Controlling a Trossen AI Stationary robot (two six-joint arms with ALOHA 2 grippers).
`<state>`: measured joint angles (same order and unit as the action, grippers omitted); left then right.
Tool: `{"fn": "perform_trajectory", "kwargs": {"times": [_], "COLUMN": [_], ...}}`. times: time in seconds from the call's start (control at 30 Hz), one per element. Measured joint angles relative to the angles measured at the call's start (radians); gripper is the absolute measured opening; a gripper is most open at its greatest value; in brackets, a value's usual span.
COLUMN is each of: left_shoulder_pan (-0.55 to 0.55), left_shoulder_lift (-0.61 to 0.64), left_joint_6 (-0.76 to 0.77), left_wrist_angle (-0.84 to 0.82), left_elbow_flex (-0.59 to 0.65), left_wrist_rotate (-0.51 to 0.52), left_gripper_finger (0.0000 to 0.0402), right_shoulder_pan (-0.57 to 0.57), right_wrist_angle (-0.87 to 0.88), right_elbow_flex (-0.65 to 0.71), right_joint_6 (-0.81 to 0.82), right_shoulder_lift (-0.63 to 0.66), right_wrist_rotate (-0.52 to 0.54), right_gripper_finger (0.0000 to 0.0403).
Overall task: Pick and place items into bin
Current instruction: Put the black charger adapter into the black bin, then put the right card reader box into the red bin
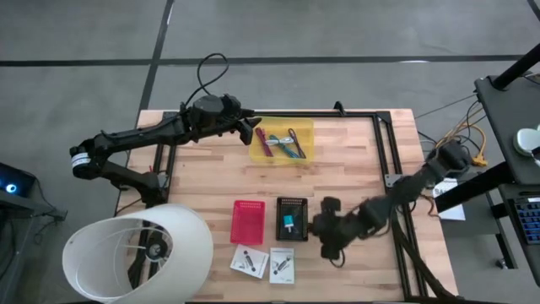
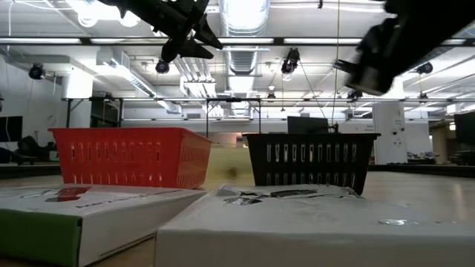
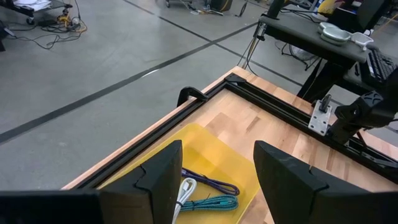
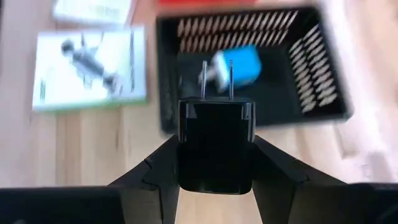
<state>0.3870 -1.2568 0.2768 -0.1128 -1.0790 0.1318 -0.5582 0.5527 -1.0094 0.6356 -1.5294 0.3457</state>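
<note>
A yellow tray [image 1: 305, 132] at the table's far side holds purple, teal and white cords [image 3: 208, 193]. My left gripper [image 3: 217, 149] hovers open above it, touching nothing. A red bin [image 1: 247, 221] and a black bin [image 1: 292, 205] stand side by side nearer the front. A blue plug cube [image 4: 235, 64] lies inside the black bin. My right gripper [image 4: 216, 140] is just right of the black bin [image 4: 323, 68], shut on a black plug cube [image 4: 216, 155]. Two white printed boxes [image 1: 249, 259] [image 1: 282, 264] lie flat on the table's near part. My right gripper pinches the black plug cube by its two opposite side faces [image 4: 186, 149] between its fingers. The cube's two metal prongs [image 4: 217, 78] stick out ahead of the fingers, toward the black bin. The cube is lifted clear of the table.
A large white lampshade [image 1: 139, 249] lies at the table's near left corner. A black metal frame [image 1: 384, 143] runs along the far and right edges. Bare wood shows between the yellow tray and the bins.
</note>
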Motion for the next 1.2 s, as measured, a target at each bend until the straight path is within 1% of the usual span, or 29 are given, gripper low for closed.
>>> {"fn": "perform_trajectory", "kwargs": {"times": [0.07, 0.13, 0.17, 0.27, 0.3, 0.37, 0.47, 0.7, 0.83, 0.97, 1.13, 1.2], "left_shoulder_pan": [0.0, 0.0, 0.0, 0.0, 0.0, 0.0, -0.001, -0.001, -0.001, -0.001, -0.001, -0.001], "left_shoulder_lift": [0.0, 0.0, 0.0, 0.0, 0.0, 0.0, 0.0, 0.0, 0.0, 0.0, 0.0, 0.0], "left_joint_6": [0.0, 0.0, 0.0, 0.003, 0.003, 0.003, 0.003, 0.003, 0.001, -0.003, -0.003, -0.003], "left_wrist_angle": [0.0, 0.0, 0.001, 0.002, 0.002, 0.0, 0.0, 0.0, -0.001, -0.001, -0.001, -0.001], "left_elbow_flex": [0.0, 0.0, 0.0, 0.0, 0.0, 0.0, 0.0, 0.0, 0.0, 0.0, 0.0, 0.0], "left_wrist_rotate": [0.0, 0.0, 0.0, 0.0, 0.0, 0.0, 0.0, 0.0, 0.0, -0.021, -0.026, -0.026], "left_gripper_finger": [0.0183, 0.0183, 0.0183, 0.0183, 0.0183, 0.0183, 0.0183, 0.0183, 0.0183, 0.0183, 0.0183, 0.0183], "right_shoulder_pan": [0.057, 0.116, 0.148, 0.239, 0.263, 0.3, 0.331, 0.339, 0.339, 0.339, 0.322, 0.31], "right_wrist_angle": [-0.066, -0.176, -0.237, -0.4, -0.42, -0.425, -0.411, -0.41, -0.4, -0.4, -0.402, -0.402], "right_elbow_flex": [0.024, 0.061, 0.082, 0.137, 0.148, 0.165, 0.185, 0.184, 0.17, 0.15, 0.118, 0.099], "right_joint_6": [-0.036, -0.069, -0.081, -0.106, -0.1, -0.073, -0.071, -0.067, -0.018, 0.088, 0.28, 0.331], "right_shoulder_lift": [0.032, 0.057, 0.061, 0.061, 0.057, 0.046, 0.034, 0.034, 0.036, 0.053, 0.09, 0.103], "right_wrist_rotate": [-0.006, -0.031, -0.065, -0.232, -0.265, -0.301, -0.314, -0.321, -0.321, -0.321, -0.321, -0.322], "right_gripper_finger": [0.014, 0.014, 0.014, 0.014, 0.014, 0.014, 0.0146, 0.0249, 0.0279, 0.0282, 0.0262, 0.0253]}}
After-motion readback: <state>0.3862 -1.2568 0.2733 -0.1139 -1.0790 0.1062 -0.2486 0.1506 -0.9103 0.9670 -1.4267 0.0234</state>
